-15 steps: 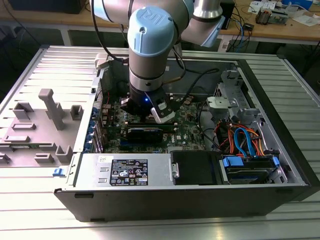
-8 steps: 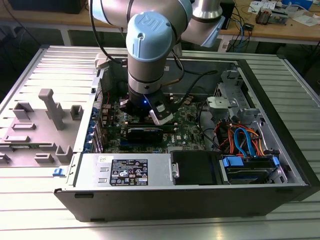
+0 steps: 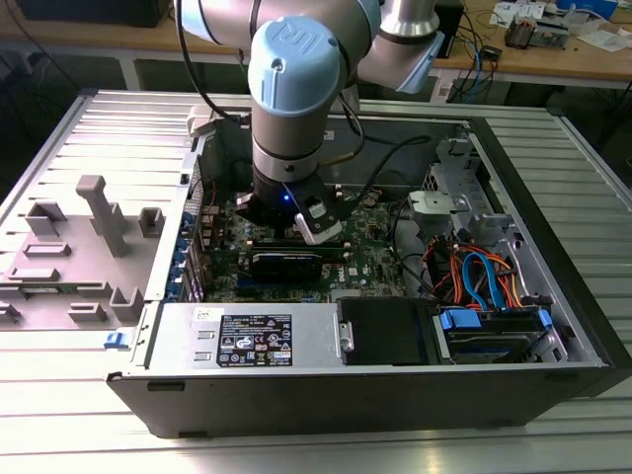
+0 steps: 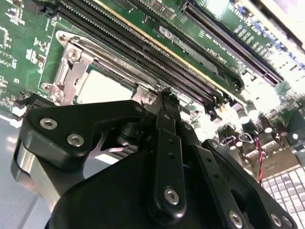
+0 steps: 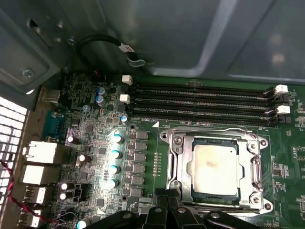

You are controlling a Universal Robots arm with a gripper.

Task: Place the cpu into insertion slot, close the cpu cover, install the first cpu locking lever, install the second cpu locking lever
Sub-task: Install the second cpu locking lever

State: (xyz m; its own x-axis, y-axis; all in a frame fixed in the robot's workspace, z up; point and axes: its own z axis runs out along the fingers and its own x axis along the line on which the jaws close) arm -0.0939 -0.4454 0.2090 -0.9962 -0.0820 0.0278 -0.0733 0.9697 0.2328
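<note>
One flat square chip with a dull silver-grey metal top lies seated in the square silver-rimmed socket on the green circuit board, with the thin silver metal cover frame closed flat around it. The black metal gripper has its fingertips pinched together at the socket's edge, holding nothing visible. Long narrow black memory slots run beside the socket.

A workshop or lab: open computer case on slatted aluminium table, cluttered wooden workbench behind.

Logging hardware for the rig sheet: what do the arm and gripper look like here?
The arm has light blue joint caps on silver-grey tube segments, with a black cable running alongside. The gripper is matte black, built from linked bars with silver screw heads.
</note>
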